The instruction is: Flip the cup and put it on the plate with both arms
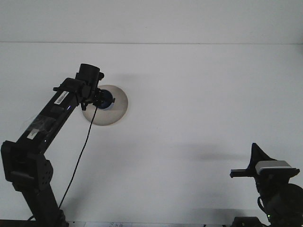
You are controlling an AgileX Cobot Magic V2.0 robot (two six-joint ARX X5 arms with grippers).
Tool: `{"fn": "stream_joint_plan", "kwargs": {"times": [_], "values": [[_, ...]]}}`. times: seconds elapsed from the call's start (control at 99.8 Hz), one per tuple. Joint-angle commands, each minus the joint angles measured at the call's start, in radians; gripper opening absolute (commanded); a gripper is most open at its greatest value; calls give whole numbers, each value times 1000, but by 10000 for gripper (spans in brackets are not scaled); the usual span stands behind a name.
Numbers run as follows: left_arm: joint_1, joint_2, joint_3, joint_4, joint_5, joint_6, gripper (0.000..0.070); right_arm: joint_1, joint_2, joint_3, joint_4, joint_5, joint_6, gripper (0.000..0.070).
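On the white bench (199, 94), left tool (101, 100) sits over the plate (116, 106), blue cup (106, 100) at its tip above the plate; grip state cannot be told. Right tool (258, 165) idle near bench edge, state unclear.

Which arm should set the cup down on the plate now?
Left. Its gripper is over the round white plate with the dark blue cup at it; the right gripper sits far off, near the table's front-right.

The left claw (102, 99) holds the blue cup (106, 100) over the plate (116, 106) on the white table (199, 94)
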Motion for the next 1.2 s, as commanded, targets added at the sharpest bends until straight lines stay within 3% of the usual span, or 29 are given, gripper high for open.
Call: {"fn": "stream_joint_plan", "kwargs": {"times": [0.0,0.09,0.291,0.501,0.922,1.192], "values": [[3,29,20,10,0,-17,12,0,2,10,10,3,11,0],[9,34,20,9,1,-24,23,0,2,10,10,4,11,0],[15,35,20,32,1,-39,342,0,2,10,10,4,11,0],[23,35,37,33,1,-39,476,0,2,10,11,4,11,0],[36,-107,196,-55,1,-114,473,0,2,10,10,4,11,0],[16,-440,23,-2,1,-163,473,0,2,10,10,4,11,0]]}}
